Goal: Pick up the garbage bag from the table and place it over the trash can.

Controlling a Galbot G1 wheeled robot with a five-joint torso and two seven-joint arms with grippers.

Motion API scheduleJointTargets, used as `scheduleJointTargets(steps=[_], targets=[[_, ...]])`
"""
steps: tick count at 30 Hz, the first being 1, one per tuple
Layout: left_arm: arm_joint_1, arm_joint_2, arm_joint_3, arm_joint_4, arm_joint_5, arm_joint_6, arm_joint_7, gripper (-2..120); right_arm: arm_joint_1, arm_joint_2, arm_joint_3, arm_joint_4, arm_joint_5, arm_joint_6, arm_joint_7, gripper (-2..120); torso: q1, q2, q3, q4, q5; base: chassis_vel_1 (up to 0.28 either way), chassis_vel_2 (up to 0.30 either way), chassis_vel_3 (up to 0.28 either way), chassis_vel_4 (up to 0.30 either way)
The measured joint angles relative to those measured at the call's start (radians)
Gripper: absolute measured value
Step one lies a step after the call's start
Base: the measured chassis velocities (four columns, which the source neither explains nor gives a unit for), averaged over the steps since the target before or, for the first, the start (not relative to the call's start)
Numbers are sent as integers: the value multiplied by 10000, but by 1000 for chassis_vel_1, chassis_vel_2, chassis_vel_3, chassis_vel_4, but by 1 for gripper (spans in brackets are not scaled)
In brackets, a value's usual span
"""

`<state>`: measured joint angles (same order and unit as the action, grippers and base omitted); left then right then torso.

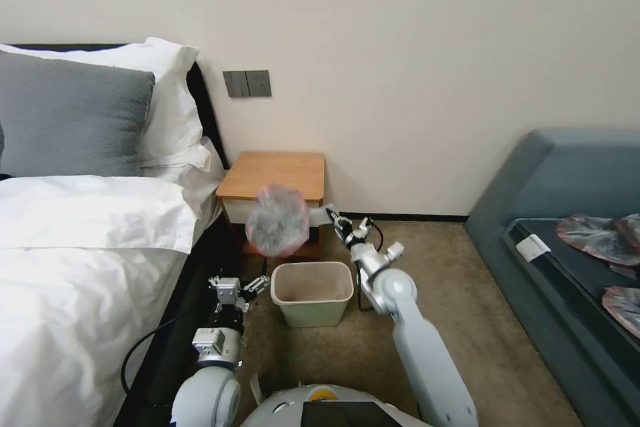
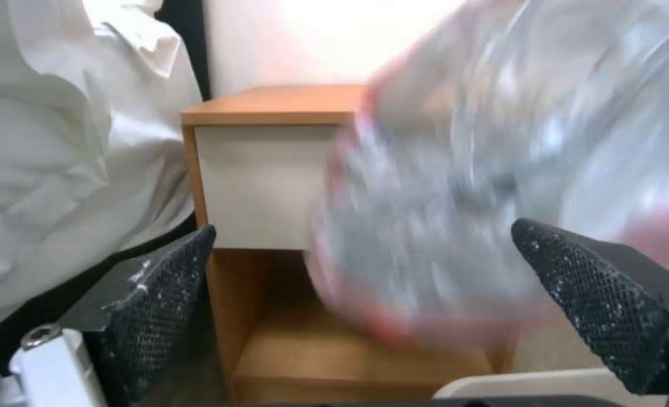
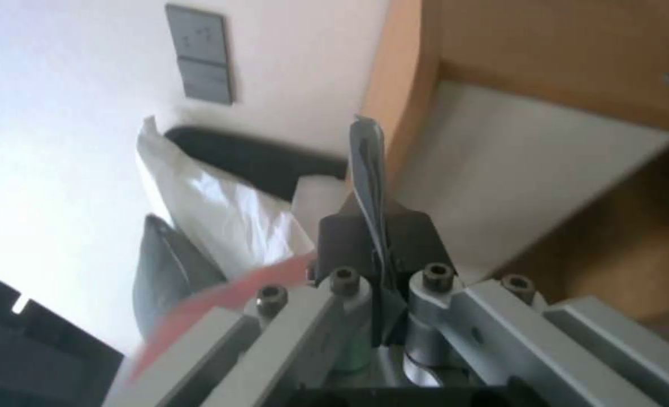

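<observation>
A: Where's the garbage bag [image 1: 277, 221]?
B: In the air, in front of the table [image 1: 273, 175] & above the trash can [image 1: 312, 293]. Crinkly grey translucent plastic w/ pinkish-red rim, puffed round, blurred.
A: Who's holding it?
B: Right gripper [image 1: 331, 215], fingers pinched tight on one edge. Left gripper [image 1: 248, 285] sits low beside the can, fingers spread wide, nothing in them.

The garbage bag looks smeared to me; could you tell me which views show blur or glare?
Head view: the garbage bag is motion-blurred, its surroundings sharp. Left wrist view: the bag smears broadly, and the wall above the table is blown out. Right wrist view: the pinkish rim streaks beside the right end effector.
</observation>
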<state>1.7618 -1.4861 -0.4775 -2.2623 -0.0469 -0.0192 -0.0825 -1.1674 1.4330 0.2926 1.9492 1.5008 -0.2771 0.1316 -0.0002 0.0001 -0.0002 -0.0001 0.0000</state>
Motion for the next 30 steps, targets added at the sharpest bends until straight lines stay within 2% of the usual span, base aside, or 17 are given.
scheduleJointTargets(steps=[3, 12, 30], targets=[[130, 34, -31, -169, 8, -140, 4, 100, -952, -63, -40, 424, -306, 17, -84, 0, 0, 0, 0, 0, 0, 0, 0, 0, 0], [84, 50, -68, -258, 11, -203, -23, 100, -2111, -230, -286, 633, -861, 69, -339, 0, 0, 0, 1, 0, 0, 0, 0, 0, 0], [122, 48, -41, -258, 101, -380, -33, 100, -2708, -518, -249, 1093, -1072, 62, -344, 0, 2, 0, 2, 0, 0, 0, 0, 0, 0]])
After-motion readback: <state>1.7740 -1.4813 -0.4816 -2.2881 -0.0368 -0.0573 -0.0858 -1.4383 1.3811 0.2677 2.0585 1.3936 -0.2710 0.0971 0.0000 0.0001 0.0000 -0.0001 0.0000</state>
